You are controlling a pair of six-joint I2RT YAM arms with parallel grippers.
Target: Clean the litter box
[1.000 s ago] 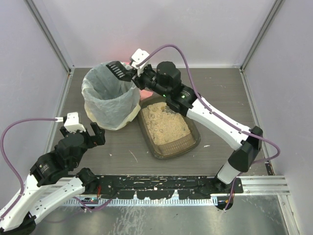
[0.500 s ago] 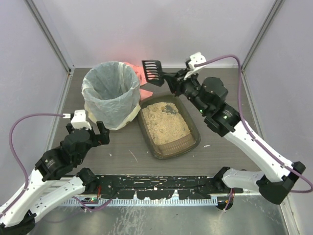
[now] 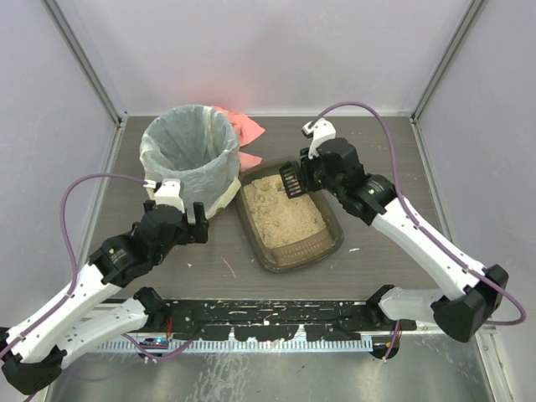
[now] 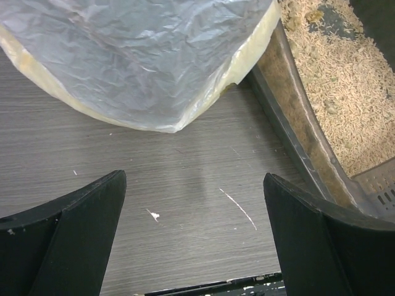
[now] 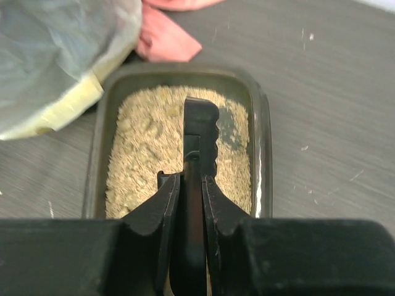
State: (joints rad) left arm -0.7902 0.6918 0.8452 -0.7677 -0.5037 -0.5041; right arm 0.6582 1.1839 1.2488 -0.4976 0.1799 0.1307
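Observation:
The litter box (image 3: 336,241), a dark tray of tan litter, lies mid-table just right of the bin. My right gripper (image 3: 303,177) is shut on the handle of the small black slotted scoop (image 3: 291,178). It holds the scoop edge-up over the box's far end. In the right wrist view the scoop (image 5: 200,132) points along the litter box (image 5: 262,142), beside a bare dark patch (image 5: 229,126) in the litter. My left gripper (image 3: 176,219) hangs open over bare table at the bin's near side. Between its fingers (image 4: 194,179) is only tabletop, with the litter box wall (image 4: 296,117) to the right.
A round bin (image 3: 188,159) lined with a white bag stands left of the box; its base fills the top of the left wrist view (image 4: 142,55). A pink cloth (image 3: 244,126) lies behind the bin and box. Grey walls enclose the table.
My right arm swung the scoop from over the bin's rim across and down to the litter box's far end. My left gripper moved forward and right, toward the bin's base, still open.

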